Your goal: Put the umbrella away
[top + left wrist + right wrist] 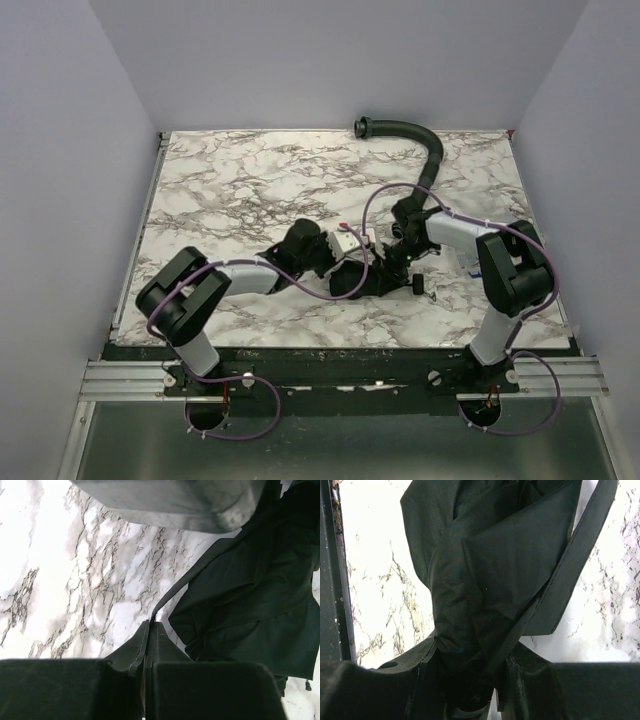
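Observation:
The umbrella (358,280) is a crumpled black fabric bundle lying mid-table between both arms. In the left wrist view its folds (250,595) fill the right side, and a thin black edge or strap (170,592) runs from them down to my left gripper (150,624), which is shut on that strip. My left gripper (343,264) sits at the bundle's left side. My right gripper (470,655) is shut on the bunched fabric (485,570), which rises out of the jaws; from above this gripper (402,260) is on the bundle's right end.
A curved black ribbed hose (425,145) lies at the back right of the marble table (230,190). A small black piece (418,287) rests just right of the bundle. Purple cables loop over both arms.

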